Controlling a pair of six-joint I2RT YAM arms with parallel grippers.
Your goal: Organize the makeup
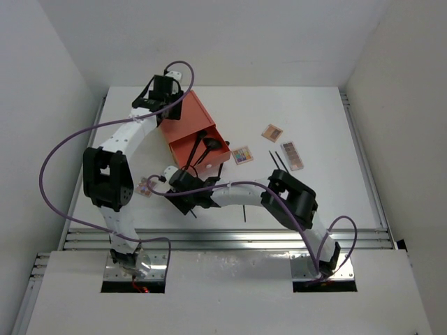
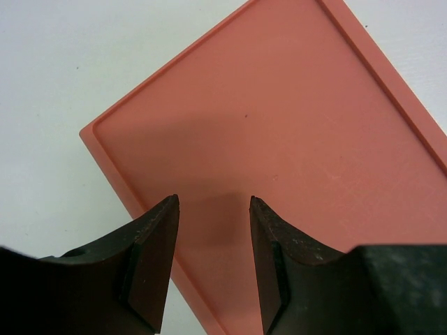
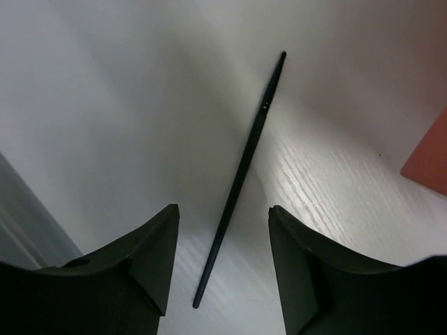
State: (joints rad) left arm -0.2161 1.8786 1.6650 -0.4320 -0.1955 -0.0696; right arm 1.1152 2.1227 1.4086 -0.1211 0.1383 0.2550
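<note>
My right gripper [image 3: 223, 207] is open, low over the table, with a thin black makeup stick [image 3: 242, 173] lying between its fingers, untouched. In the top view this gripper [image 1: 187, 202] is left of centre, in front of the orange-red box [image 1: 187, 115]. The box's drawer [image 1: 180, 148] is pulled out and holds black brushes [image 1: 204, 145]. My left gripper [image 2: 214, 199] is open and empty, just above the box's lid [image 2: 279, 118], at the back left in the top view [image 1: 170, 110]. A multicoloured palette [image 1: 242, 154], two pink-brown palettes [image 1: 272, 132] [image 1: 291, 155] and black sticks [image 1: 279, 160] lie to the right.
A small palette [image 1: 145, 185] lies on the table near the left arm. One black stick [image 1: 244, 213] lies near the front rail, beside the right arm. A corner of the orange-red box [image 3: 427, 160] shows at the right of the right wrist view.
</note>
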